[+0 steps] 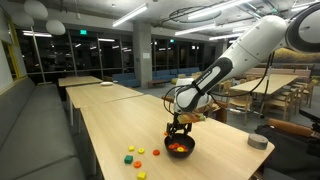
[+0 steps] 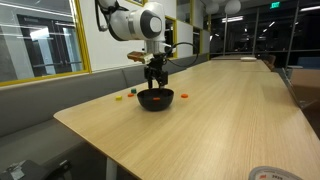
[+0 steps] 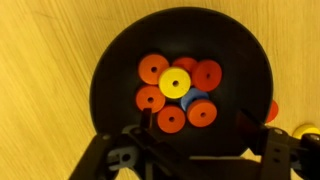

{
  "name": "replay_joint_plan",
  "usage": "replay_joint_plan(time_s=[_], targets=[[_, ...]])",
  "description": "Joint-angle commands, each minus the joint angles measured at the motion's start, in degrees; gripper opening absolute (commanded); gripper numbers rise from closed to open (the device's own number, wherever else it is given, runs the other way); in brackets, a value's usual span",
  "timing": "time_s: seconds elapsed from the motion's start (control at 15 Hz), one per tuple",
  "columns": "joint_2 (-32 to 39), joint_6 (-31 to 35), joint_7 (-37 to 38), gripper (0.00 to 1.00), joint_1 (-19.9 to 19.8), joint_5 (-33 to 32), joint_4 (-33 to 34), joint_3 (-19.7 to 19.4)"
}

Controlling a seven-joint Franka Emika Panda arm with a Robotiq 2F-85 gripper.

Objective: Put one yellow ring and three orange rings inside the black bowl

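The black bowl (image 3: 110,60) fills the wrist view and stands on the wooden table in both exterior views (image 1: 180,148) (image 2: 155,98). Inside it lie one yellow ring (image 3: 175,82) and several orange rings (image 3: 152,68), with a blue piece (image 3: 192,97) partly hidden under them. My gripper (image 3: 198,120) hangs just above the bowl, pointing down, with its fingers spread and nothing between them. It also shows over the bowl in both exterior views (image 1: 178,130) (image 2: 155,80).
Loose small pieces lie on the table beside the bowl: yellow (image 1: 131,150), green (image 1: 128,158), red (image 1: 157,153) and another yellow (image 1: 141,175). A red piece (image 3: 272,110) and a yellow piece (image 3: 305,133) lie just outside the rim. A grey tape roll (image 1: 258,141) sits near the table edge.
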Motion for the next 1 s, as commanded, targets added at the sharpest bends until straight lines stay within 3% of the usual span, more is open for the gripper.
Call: replay_joint_plan(time_s=[0.0, 0.13, 0.47, 0.67, 0.93], targets=[[-4.2, -7.8, -0.3, 1.00, 1.4, -6.5, 2.3, -1.3], [-7.6, -13.4, -3.5, 1.00, 0.9, -8.2, 3.0, -0.4], [-21.3, -28.2, -19.7, 1.00, -0.7, -4.9, 1.1, 1.0], [-29.4, -35.9, -24.9, 1.00, -1.0, -4.9, -0.2, 0.1], [-39.0, -42.2, -26.6, 1.00, -2.2, -5.2, -3.3, -1.3]])
